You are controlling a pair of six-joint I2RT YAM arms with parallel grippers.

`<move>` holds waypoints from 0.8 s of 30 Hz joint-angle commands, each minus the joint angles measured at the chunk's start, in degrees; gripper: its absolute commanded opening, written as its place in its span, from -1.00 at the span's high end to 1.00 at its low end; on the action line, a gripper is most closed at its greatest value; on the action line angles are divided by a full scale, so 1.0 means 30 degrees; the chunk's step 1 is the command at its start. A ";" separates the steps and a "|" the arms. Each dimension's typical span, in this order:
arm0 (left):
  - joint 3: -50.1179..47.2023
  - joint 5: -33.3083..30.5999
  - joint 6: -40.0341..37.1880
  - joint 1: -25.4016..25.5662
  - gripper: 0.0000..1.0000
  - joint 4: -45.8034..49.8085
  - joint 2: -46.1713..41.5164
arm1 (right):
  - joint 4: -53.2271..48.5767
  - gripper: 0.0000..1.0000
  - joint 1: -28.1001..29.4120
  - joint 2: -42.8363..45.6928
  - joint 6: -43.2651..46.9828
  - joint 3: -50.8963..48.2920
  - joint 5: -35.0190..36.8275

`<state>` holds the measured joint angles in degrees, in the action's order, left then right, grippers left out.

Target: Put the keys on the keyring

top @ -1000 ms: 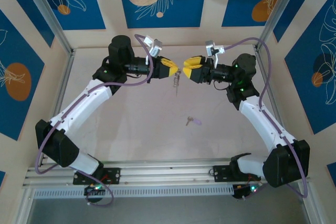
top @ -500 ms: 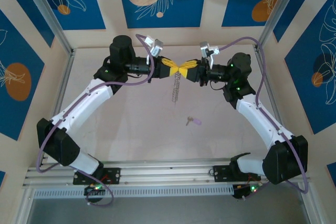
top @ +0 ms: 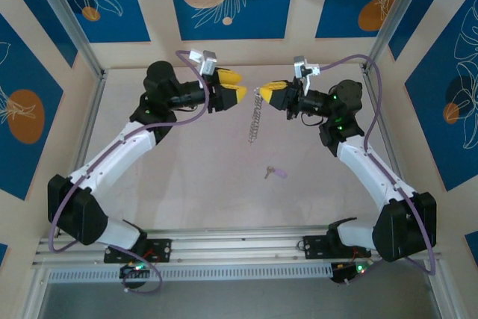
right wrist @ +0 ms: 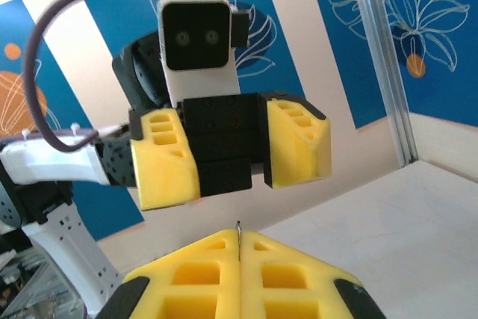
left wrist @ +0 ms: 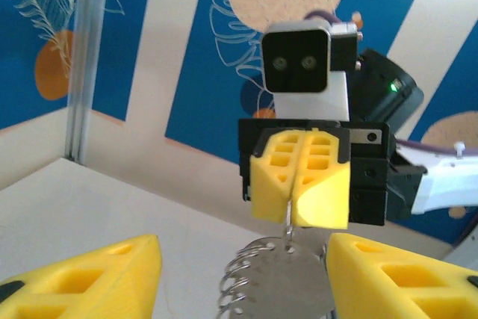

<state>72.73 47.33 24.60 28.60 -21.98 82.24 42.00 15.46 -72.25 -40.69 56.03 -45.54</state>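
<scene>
While the right end effector point(top: 263, 93) is clamped shut on the top of the dangling keyring point(top: 255, 120), the left end effector point(top: 242, 86) stands open and empty just beside it. The ring seems held ready for threading. The key point(top: 275, 172) lies apart on the worktop point(top: 187, 177).

From my station I can't make out any text, label, brand, number or sign in any of the views. The blue wall panels point(top: 258, 13) carry only white leaf outlines and orange circles, with no lettering I can read.
</scene>
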 commanded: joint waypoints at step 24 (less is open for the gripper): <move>-0.0315 0.1506 0.7034 0.0237 0.11 -1.0194 0.2353 | 0.8476 1.00 0.1098 -0.2577 -0.5397 0.0394 0.3246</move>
<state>69.82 50.52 45.17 28.99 -49.28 88.71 64.47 18.24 -79.64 -56.25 55.37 -37.63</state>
